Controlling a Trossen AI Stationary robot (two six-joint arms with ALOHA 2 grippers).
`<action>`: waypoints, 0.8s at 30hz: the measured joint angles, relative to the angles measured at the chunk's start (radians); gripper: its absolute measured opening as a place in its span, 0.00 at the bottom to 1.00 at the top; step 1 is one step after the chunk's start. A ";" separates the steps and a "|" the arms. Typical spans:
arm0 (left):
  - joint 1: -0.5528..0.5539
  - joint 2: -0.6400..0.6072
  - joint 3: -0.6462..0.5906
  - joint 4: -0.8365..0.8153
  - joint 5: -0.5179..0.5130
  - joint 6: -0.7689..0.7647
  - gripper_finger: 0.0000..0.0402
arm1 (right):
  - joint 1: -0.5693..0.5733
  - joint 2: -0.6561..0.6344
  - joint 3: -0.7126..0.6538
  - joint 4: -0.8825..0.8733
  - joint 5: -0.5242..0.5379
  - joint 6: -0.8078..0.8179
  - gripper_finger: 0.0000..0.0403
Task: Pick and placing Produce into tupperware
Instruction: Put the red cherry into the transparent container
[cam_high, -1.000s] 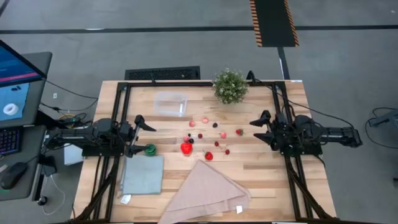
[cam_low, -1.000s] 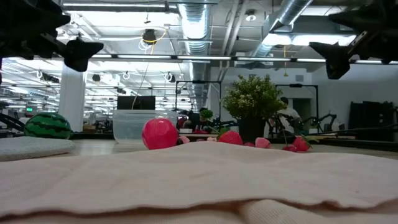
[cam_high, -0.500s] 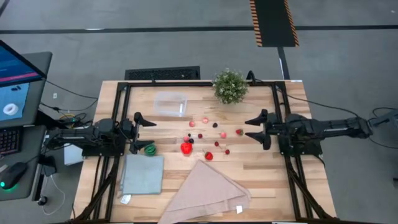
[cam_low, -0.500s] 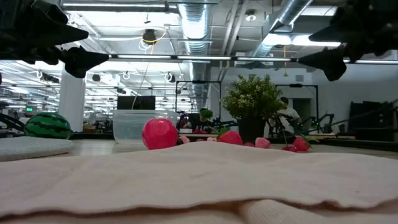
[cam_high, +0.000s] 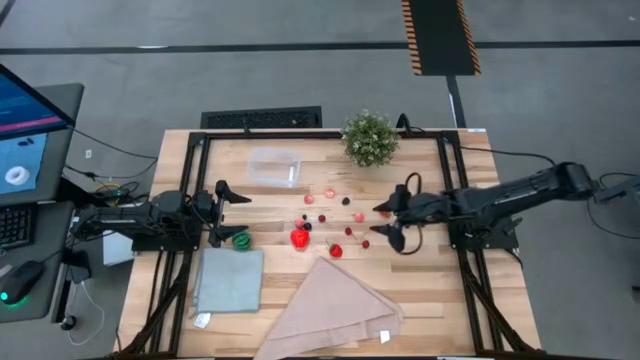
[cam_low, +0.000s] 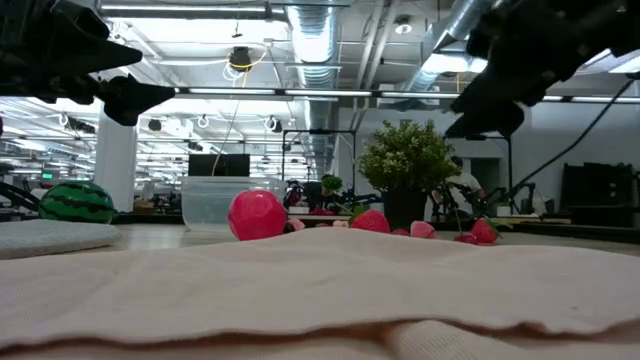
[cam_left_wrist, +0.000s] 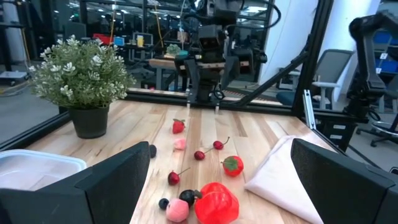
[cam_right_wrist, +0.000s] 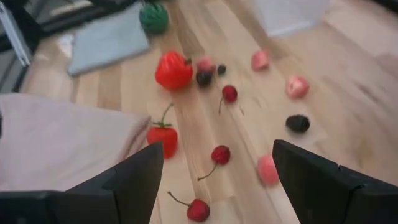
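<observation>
High view | step: reach for first pick | right end effector (cam_high: 393, 222) wide open above the produce (cam_high: 336, 222) | tupperware (cam_high: 274, 166) empty, well beyond the fruit | left end effector (cam_high: 229, 213) open, waiting | next: descend, close on one cherry

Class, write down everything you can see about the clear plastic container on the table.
The container is a small, clear plastic box, rectangular with rounded corners and a thicker rim. It has no lid on and looks empty. It stands upright on the wooden table, near the far edge, beside the potted plant. None of the toy fruit touches it; the pieces lie scattered nearer the middle. Only the left gripper is near it.
</observation>
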 joint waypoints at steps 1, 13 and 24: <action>0.000 0.000 0.000 0.000 0.000 0.000 0.95 | 0.000 0.025 0.005 -0.001 0.000 0.007 0.81; 0.000 0.000 -0.002 0.001 0.000 0.000 0.95 | 0.124 0.272 0.014 -0.001 -0.004 0.153 0.81; 0.000 0.000 -0.002 -0.001 -0.005 0.001 0.95 | 0.174 0.424 0.015 0.128 0.054 0.164 0.81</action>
